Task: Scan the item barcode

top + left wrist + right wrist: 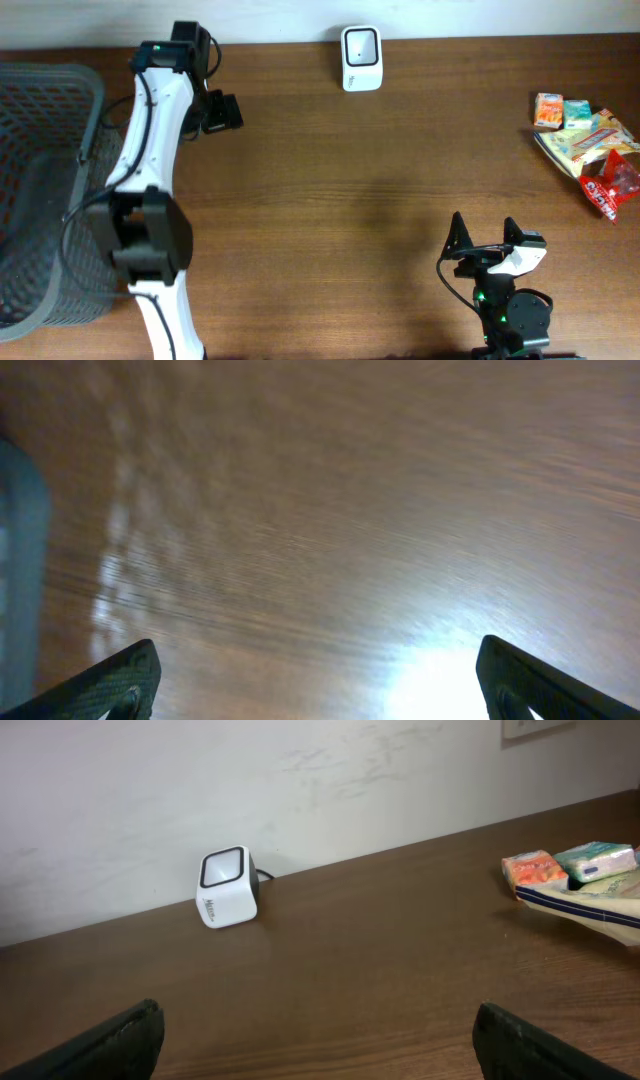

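Both wide, empty: left gripper (pixel 316 682), right gripper (pixel 484 230); snack packets (pixel 590 140) well apart, far right.

A small white cube-shaped barcode scanner (pixel 360 58) with a dark glass face is set upright at the far edge of the brown wooden table (pixel 330 200). Well apart from it, a pile of colourful snack packets (pixel 590 145) is heaped at the right edge, with orange, green, yellow and red among them.
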You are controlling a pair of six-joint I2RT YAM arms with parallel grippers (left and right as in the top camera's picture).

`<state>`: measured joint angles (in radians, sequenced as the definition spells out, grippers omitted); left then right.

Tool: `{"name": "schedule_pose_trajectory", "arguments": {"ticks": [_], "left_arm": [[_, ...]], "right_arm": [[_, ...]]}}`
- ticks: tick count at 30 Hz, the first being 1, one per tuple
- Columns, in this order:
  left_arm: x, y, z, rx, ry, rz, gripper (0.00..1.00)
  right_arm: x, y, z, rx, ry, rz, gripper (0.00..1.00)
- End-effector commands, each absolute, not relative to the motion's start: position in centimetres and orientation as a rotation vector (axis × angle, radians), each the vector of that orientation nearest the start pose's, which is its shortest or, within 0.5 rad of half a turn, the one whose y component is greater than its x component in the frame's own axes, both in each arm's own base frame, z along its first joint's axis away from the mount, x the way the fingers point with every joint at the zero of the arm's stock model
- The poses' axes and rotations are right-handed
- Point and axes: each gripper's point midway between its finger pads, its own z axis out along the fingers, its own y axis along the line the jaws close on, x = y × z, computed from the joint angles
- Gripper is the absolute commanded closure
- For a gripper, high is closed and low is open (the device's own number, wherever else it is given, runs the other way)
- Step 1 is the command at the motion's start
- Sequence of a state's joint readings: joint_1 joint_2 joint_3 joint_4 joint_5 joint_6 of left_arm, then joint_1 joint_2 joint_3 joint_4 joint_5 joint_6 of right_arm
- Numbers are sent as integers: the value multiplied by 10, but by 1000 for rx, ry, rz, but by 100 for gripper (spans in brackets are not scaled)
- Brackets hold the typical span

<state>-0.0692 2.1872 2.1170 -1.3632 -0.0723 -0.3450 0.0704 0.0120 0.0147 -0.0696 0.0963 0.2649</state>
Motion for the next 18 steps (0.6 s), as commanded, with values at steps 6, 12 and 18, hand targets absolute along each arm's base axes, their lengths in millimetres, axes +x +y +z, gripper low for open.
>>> {"name": "schedule_pose_trajectory", "arguments": {"ticks": [6, 12, 18], "left_arm": [[389, -36, 269, 15, 2672, 30, 1], [313, -41, 204, 41, 2405, -116, 1], [248, -39, 204, 82, 2019, -171, 1]], "right_arm": [[246, -3, 158, 245, 1624, 160, 2], [246, -3, 158, 245, 1624, 160, 2], [246, -3, 158, 245, 1624, 160, 2]]}}
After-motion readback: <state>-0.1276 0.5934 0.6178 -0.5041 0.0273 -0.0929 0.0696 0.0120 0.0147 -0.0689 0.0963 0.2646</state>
